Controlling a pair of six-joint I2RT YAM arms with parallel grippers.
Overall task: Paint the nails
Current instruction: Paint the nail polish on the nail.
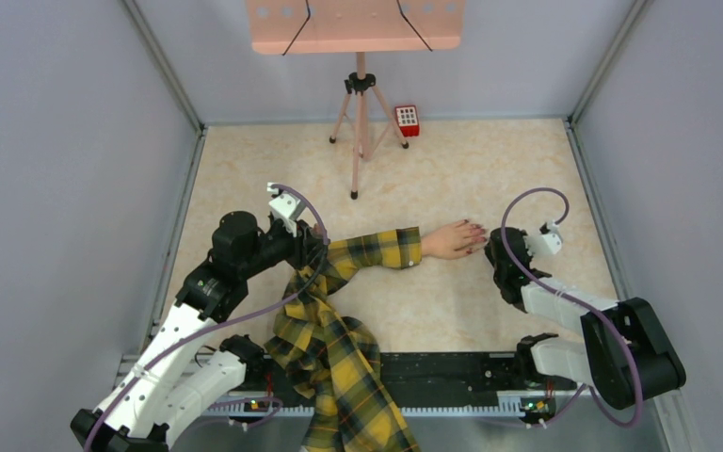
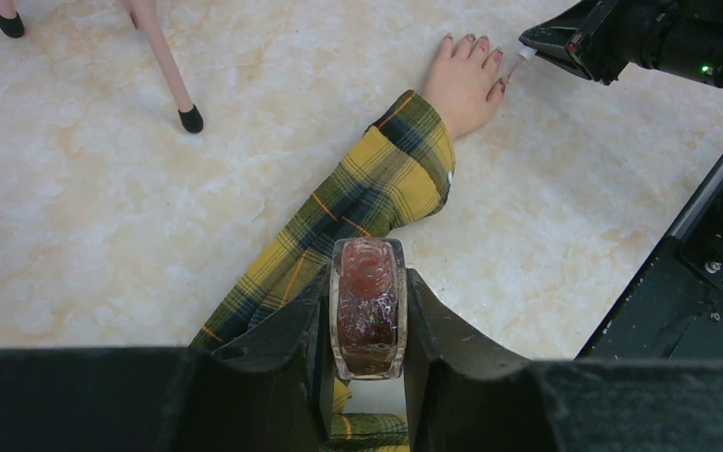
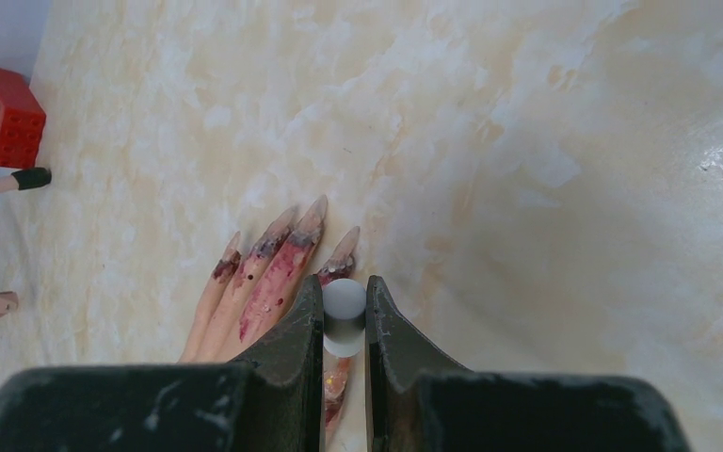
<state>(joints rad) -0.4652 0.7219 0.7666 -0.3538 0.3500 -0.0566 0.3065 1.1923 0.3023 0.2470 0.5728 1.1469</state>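
Right gripper [image 3: 344,287]: pressed onto a white brush handle [image 3: 344,325], low over the fingertips.
Left gripper [image 2: 367,275]: pinching a glass polish bottle [image 2: 367,315] with dark red contents, above the plaid sleeve [image 1: 377,250].
Nails [image 3: 273,243]: dark red, smeared; the mannequin hand [image 1: 450,240] lies flat right of the worktop [image 1: 490,169] centre, fingers toward its right edge.
Far edge: tripod [image 1: 361,104], red keypad box [image 1: 407,120].

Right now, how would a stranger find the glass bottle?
Start at the plaid sleeve lying across the table. Where it bends, away from the hand, the left gripper is shut on the bottle. It alone is clear glass, filled dark red.
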